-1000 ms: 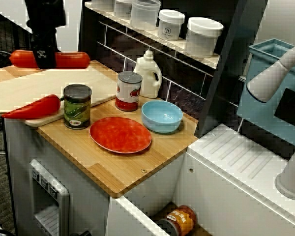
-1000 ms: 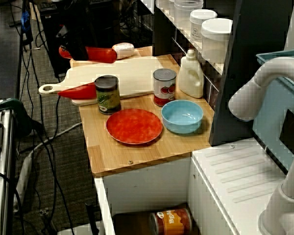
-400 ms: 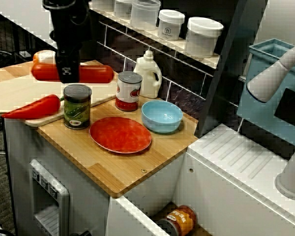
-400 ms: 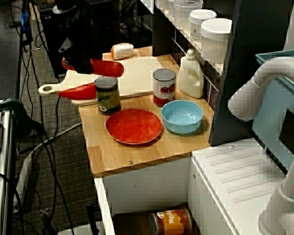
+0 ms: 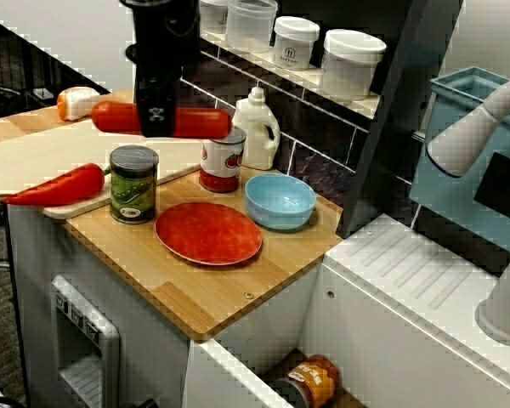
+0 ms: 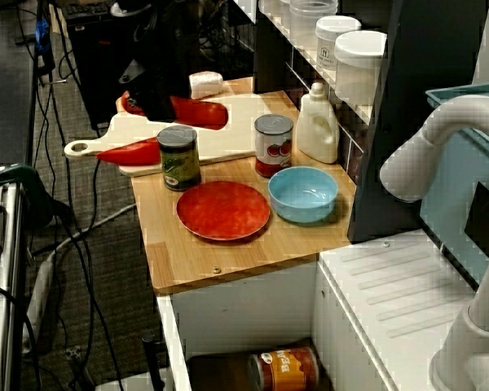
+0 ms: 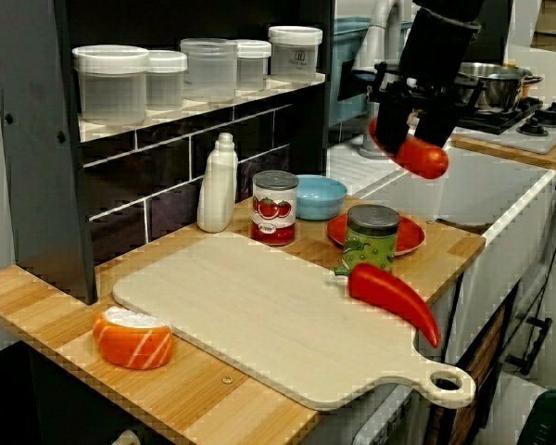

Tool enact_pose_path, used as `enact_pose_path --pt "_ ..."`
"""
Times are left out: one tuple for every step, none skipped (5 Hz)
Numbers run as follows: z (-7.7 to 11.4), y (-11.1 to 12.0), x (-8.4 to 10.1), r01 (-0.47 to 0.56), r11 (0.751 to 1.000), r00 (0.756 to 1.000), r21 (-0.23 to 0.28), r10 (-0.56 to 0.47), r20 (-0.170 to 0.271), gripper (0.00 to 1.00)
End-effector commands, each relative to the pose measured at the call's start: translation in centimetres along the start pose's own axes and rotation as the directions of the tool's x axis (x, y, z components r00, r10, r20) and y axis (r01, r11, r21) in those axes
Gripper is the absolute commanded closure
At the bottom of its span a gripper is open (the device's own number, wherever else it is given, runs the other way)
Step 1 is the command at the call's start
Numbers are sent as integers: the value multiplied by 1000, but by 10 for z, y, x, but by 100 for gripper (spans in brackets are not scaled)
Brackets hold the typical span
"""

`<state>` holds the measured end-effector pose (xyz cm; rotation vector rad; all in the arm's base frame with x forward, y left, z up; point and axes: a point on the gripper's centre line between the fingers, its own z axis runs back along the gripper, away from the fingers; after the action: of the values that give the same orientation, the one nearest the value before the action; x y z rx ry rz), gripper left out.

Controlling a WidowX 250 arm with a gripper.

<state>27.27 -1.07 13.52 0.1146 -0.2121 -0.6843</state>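
Our gripper is pinched tight on the middle of a long red sausage. The sausage is up in the air near the red plate, close to the green can and the tomato can.

We think a firm hold and plenty of height will stop it bumping the can tops.

We count three cans, with one in the drawer. There is one red plate, one blue bowl, one red pepper, one white bottle, one salmon piece and five tubs.
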Motion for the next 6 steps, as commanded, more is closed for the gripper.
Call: enact_pose_path --pt "13 23 32 -39 999 999 8 38 30 100" --pt "10 33 45 -62 998 998 17 61 34 100" --pt "8 38 47 -76 997 996 22 75 42 100" --pt "8 39 44 -84 996 995 26 83 56 100" --pt "7 38 41 -104 994 992 17 103 75 100" --pt "2 38 42 -129 992 989 5 128 78 100"
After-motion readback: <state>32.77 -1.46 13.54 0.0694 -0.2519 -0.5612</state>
